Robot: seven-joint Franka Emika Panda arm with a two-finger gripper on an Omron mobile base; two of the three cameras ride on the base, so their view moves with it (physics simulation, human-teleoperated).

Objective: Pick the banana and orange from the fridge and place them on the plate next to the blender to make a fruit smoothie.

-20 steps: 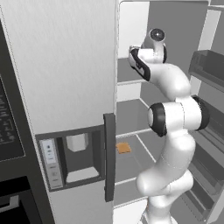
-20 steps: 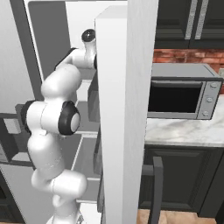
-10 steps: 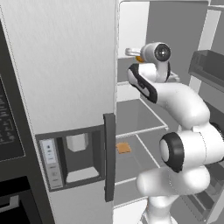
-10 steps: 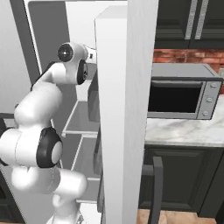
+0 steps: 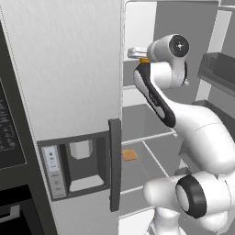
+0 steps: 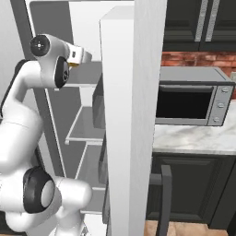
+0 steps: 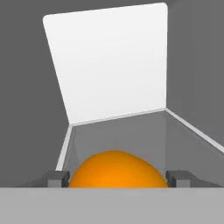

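The small round bright-orange orange (image 7: 116,169) sits right between the 2 dark finger tips of the hand (image 7: 117,178) in the hand view. 1 tip is at its left edge and 1 at its right edge, very close on both sides. The hand has closed on the fruit. The orange is held above a grey shelf (image 7: 175,131) inside the tall silvery-white fridge (image 5: 64,82), with a white back wall behind it.

Half a second ago the white arm was higher and reached further in. Now it is drawing back out of the fridge, away from an upper shelf.

The left base view shows the hand (image 5: 136,53) poking in past the door edge, with a tiny bit of orange colour at it. It also shows a flat tan-orange square (image 5: 129,155) on a lower shelf, well below the hand. The right base view shows the hand (image 6: 81,56) from the other side, and a silver microwave (image 6: 189,97) on the pale marble counter (image 6: 193,138) to the right of the open fridge door.
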